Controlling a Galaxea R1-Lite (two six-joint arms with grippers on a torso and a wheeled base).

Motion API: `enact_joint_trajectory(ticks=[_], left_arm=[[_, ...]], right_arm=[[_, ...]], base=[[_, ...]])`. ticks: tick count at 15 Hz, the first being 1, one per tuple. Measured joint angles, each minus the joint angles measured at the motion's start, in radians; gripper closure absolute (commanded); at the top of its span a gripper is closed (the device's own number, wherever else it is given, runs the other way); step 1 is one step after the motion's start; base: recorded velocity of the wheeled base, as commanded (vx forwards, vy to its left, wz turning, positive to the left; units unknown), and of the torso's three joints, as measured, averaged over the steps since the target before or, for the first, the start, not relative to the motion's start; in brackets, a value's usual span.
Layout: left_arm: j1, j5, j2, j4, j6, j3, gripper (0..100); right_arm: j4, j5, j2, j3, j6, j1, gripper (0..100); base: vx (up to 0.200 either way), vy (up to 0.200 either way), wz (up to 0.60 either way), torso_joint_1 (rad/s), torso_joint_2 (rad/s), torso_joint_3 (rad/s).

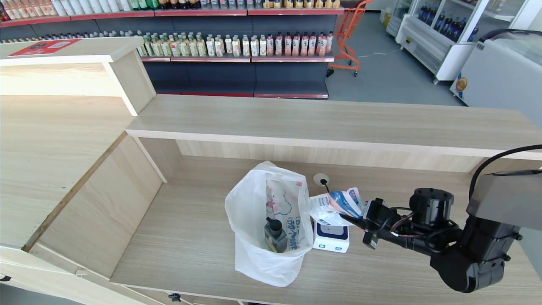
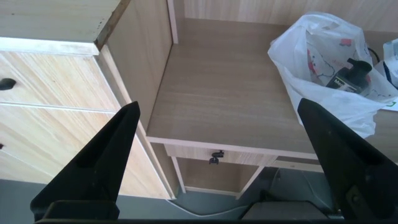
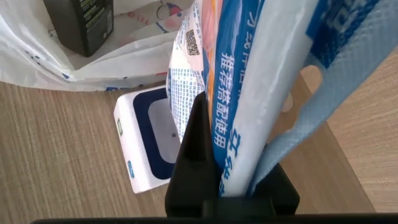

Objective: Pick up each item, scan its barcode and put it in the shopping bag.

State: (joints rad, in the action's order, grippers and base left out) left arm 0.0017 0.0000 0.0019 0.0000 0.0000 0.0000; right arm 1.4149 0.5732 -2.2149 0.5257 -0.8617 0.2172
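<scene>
While my right gripper (image 1: 351,219) clamps the blue-and-white packet (image 1: 334,205) at centre-right, the packet hides part of the scanner (image 1: 331,240) below; my left gripper (image 2: 217,106) gapes open.

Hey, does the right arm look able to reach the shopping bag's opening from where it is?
Probably yes. The right gripper, shut on the blue and white pack, sits right beside the shopping bag, whose mouth gapes upward. The scanner stands between them.

This is a shop: long dark shelves full of drink bottles (image 1: 237,45), white glass-door fridges (image 1: 427,46), and a light wooden checkout counter (image 1: 330,123).
</scene>
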Motion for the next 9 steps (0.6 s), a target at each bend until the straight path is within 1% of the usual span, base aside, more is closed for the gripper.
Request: enact_joint_trajectory(ticks=[4, 9], left_arm=[[-0.001, 0.000, 0.000, 0.000, 0.000, 0.000, 0], [0.000, 0.000, 0.000, 0.000, 0.000, 0.000, 0]], right_arm=[[0.008, 0.002, -0.053, 0.069, -0.002, 0.004, 100], [0.007, 0.003, -0.068, 0.085, 0.005, 0.004, 100]], base=[[0.000, 0.000, 0.00, 0.000, 0.00, 0.000], [0.000, 0.000, 0.00, 0.000, 0.00, 0.000]])
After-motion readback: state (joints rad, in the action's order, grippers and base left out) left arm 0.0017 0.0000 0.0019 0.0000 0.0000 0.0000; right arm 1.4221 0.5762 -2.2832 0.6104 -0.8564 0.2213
